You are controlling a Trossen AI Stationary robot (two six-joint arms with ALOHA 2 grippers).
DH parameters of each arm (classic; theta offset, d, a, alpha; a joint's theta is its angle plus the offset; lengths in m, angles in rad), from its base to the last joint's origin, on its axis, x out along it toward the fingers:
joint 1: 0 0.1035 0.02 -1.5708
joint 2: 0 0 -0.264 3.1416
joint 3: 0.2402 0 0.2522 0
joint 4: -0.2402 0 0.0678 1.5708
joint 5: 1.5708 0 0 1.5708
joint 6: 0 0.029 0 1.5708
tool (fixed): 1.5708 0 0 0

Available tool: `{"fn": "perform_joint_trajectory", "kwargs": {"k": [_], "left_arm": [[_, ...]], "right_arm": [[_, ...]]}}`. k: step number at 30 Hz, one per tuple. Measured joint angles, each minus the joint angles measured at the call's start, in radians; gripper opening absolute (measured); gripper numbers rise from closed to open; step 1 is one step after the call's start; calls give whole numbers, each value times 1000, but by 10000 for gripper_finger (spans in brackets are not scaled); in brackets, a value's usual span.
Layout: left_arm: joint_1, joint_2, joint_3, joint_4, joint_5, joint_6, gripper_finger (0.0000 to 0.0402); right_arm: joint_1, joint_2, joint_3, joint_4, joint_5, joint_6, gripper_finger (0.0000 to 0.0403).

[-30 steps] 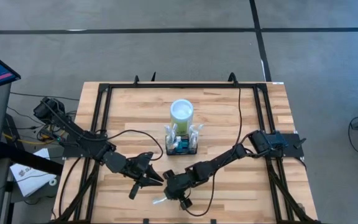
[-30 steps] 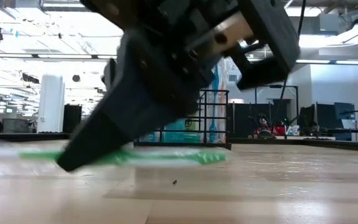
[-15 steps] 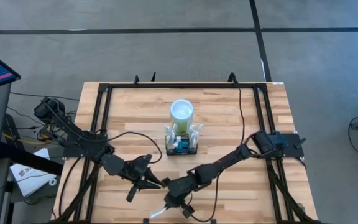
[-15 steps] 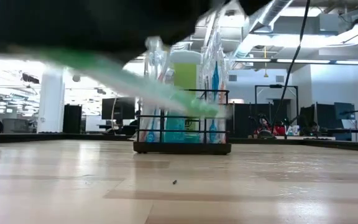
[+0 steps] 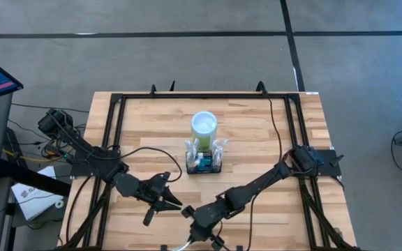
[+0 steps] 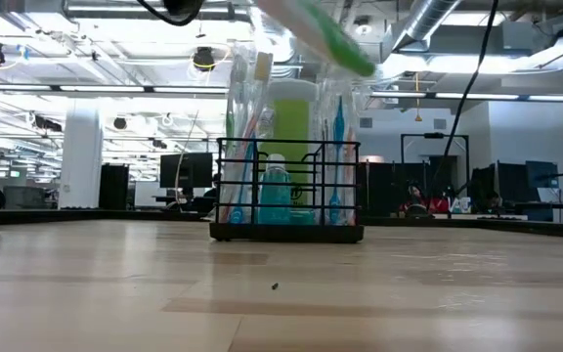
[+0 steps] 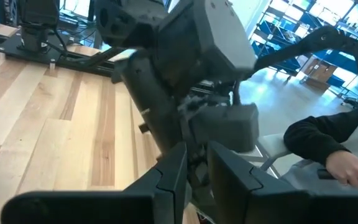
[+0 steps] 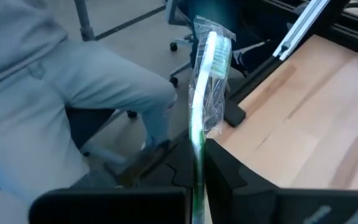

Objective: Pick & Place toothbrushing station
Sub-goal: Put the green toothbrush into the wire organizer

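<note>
The black wire-mesh caddy (image 5: 204, 162) stands on its base at the table's middle and holds several wrapped toothbrushes and a blue bottle (image 6: 274, 191). The lime-green cup (image 5: 204, 125) stands just behind it. My right gripper (image 5: 190, 236) is at the table's near edge, shut on a green toothbrush in a clear wrapper (image 8: 205, 81), which also shows high up in the low view (image 6: 325, 34). My left gripper (image 5: 175, 204) hovers just left of it, slightly open and empty; its fingers (image 7: 173, 180) point at the right arm's wrist (image 7: 191, 68). My right gripper pinches the toothbrush's handle (image 8: 196, 155) between its two fingers. The fingers point toward the table's near left. The bristle head (image 8: 215, 43) sticks out past the fingertips inside the wrapper. The brush is lifted clear of the table and slants upward.
Black frame rails (image 5: 114, 132) run along the table's left, right and far sides. A seated person in grey trousers (image 8: 61, 93) is beyond the near edge, and a person's hand and dark sleeve (image 7: 328, 149) show past the table. Bare wood lies around the caddy.
My right gripper has gone toward the table's near edge and up with the toothbrush. The brush lay flat on the table and is now lifted clear and tipped, head raised. My left gripper has shifted slightly toward the near edge.
</note>
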Motion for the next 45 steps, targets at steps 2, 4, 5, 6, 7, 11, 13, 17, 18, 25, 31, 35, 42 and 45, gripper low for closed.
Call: {"fn": "perform_joint_trajectory", "kwargs": {"k": [2,4,5,6,7,11,13,17,18,25,31,35,42,45], "left_arm": [[0,0,0,0,0,0,61],[0,0,0,0,0,0,61],[0,0,0,0,-1,1,61],[0,0,0,1,-3,1,61],[0,0,0,0,-4,1,61],[-1,0,0,4,-6,1,61],[-1,0,0,5,-22,1,61],[0,0,0,7,-37,12,61],[0,0,0,6,-37,18,61],[0,0,0,9,-58,20,61],[0,0,0,9,-61,20,61],[0,0,0,9,-61,20,61],[0,0,0,9,-60,26,61],[-1,0,0,9,-62,28,61]], "right_arm": [[4,-19,-21,22,2,-6,7],[5,-60,-65,37,5,-6,7],[6,-80,-88,54,12,-6,7],[6,-103,-116,85,29,-2,7],[6,-130,-155,117,45,2,7],[6,-236,-302,271,79,12,7],[7,-293,-370,335,139,12,7],[7,-383,-499,464,276,5,7],[7,-401,-529,510,296,4,7],[6,-497,-706,749,461,-19,7],[3,-527,-773,888,566,-51,7],[-3,-526,-799,993,608,-85,8],[-22,-517,-896,1206,625,-101,7],[-20,-517,-937,1307,667,-139,7]]}}
